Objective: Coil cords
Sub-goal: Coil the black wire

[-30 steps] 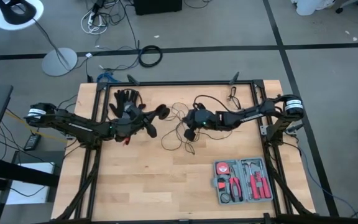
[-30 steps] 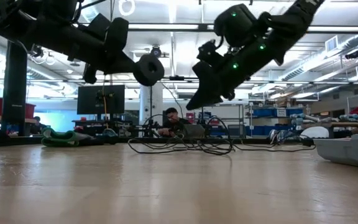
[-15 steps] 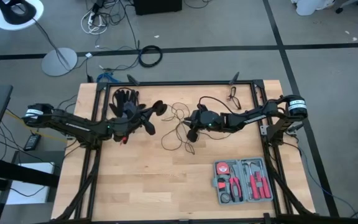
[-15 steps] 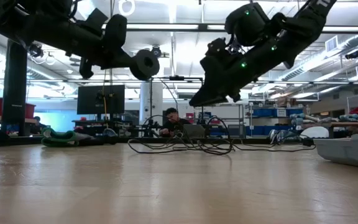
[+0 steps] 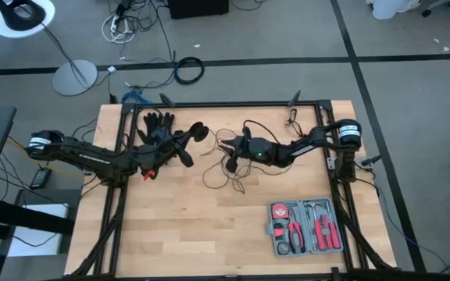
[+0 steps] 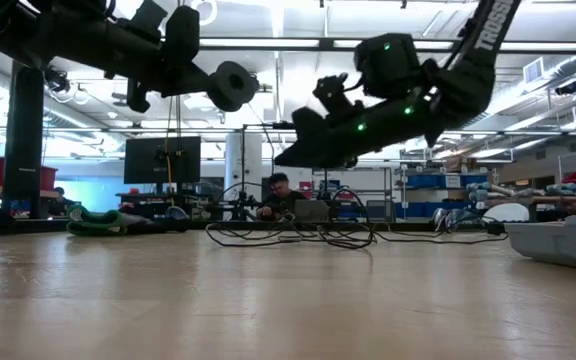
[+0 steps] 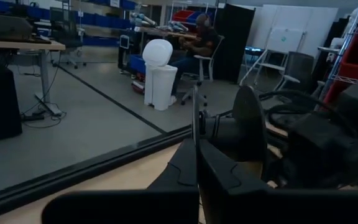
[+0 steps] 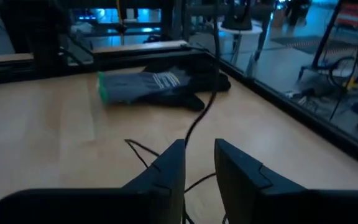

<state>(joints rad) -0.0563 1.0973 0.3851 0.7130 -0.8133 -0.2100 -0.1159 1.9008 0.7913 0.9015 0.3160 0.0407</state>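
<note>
Thin black wire (image 5: 223, 168) is tangled loosely on the light wooden worktop (image 5: 209, 226) near the middle back; its small round black disc (image 5: 197, 130) is lifted off the worktop, pinched in the left gripper (image 5: 187, 140). Right gripper (image 5: 226, 147) is held above the tangle, fingers slightly parted around a wire strand (image 8: 199, 118). A black glove with green cuff (image 8: 154, 86) is seen beyond.
</note>
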